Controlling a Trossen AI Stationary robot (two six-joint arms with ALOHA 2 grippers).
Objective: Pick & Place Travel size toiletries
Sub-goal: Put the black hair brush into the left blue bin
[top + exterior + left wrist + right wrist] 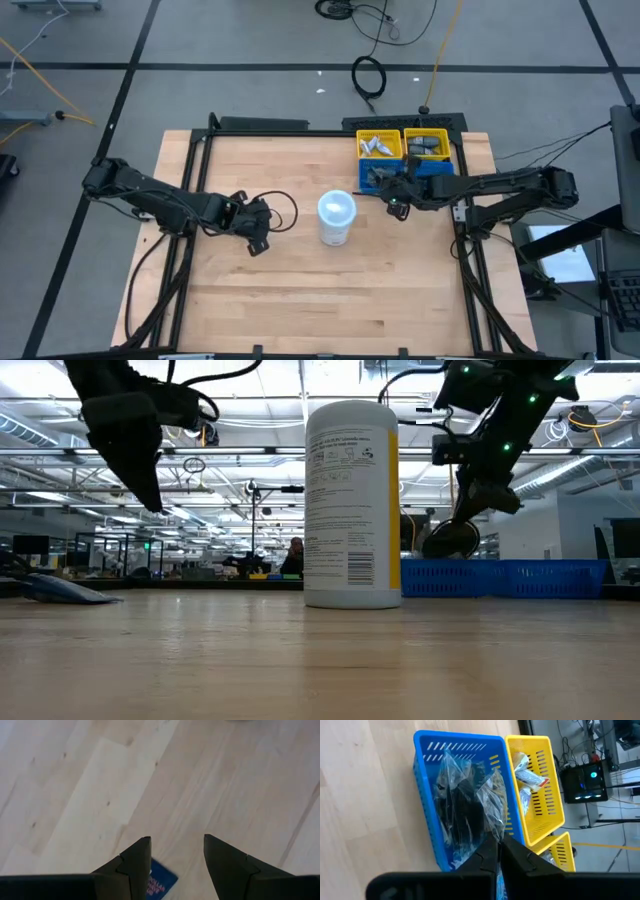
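Currently right tool (398, 207) is seen pinched shut above the blue bin (427, 815), where clear-wrapped toiletries (465, 810) lie; white tubes (527, 777) fill the adjacent yellow bin (547, 795). Left tool (172, 865) is held apart, nothing gripped, over a dark blue packet on the bench (250, 300), white tub (336, 218) between.

Tub (336, 217) mid-table; bins (404, 157) behind-right, toiletries (463, 815) inside; right claw (398, 209) probably above bins.

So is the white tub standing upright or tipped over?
Upright: the white tub stands on its base on the wooden table, and the high view shows its round lid.
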